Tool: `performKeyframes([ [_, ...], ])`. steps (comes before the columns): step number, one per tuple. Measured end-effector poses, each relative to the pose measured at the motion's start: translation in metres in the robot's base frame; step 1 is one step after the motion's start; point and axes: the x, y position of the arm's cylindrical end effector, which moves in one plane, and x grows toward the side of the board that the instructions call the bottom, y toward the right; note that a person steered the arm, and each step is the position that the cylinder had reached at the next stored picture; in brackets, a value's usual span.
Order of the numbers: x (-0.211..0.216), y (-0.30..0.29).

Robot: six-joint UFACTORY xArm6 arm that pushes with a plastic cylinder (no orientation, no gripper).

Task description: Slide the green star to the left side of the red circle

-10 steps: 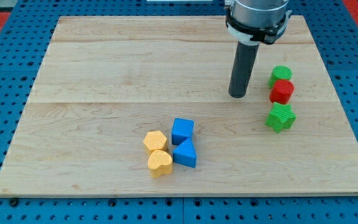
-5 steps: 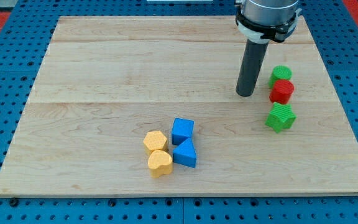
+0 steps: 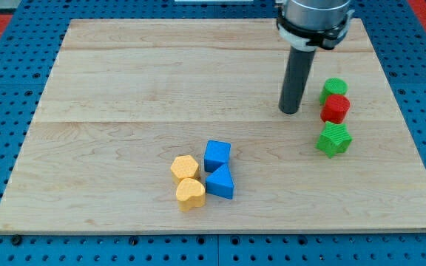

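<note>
The green star [image 3: 334, 140] lies near the board's right edge. Just above it sits the red circle [image 3: 336, 108], close to the star. My tip [image 3: 290, 111] rests on the board to the left of the red circle, a short gap away from it. It is up and to the left of the green star and touches no block.
A second green block [image 3: 333, 89], rounded, sits against the top of the red circle. Below the board's middle is a cluster: a blue square block [image 3: 217, 155], a blue triangle [image 3: 220, 182], a yellow hexagon [image 3: 185, 168] and a yellow heart [image 3: 190, 193]. The wooden board [image 3: 124, 89] lies on a blue pegboard.
My tip moved a little to the right toward the red circle, then edged back slightly left. No block has moved.
</note>
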Motion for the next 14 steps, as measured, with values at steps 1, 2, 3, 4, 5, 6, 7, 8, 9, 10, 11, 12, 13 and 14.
performKeyframes([
  [1,0.000,0.012],
  [2,-0.007,-0.023],
  [3,-0.019,-0.033],
  [4,0.005,-0.042],
  [5,0.039,-0.033],
  [6,0.090,-0.020],
  [7,0.127,-0.017],
  [8,0.126,0.044],
  [9,0.118,0.080],
  [10,0.087,0.045],
  [11,0.065,-0.010],
  [12,0.054,-0.046],
  [13,0.066,-0.032],
  [14,0.096,-0.002],
])
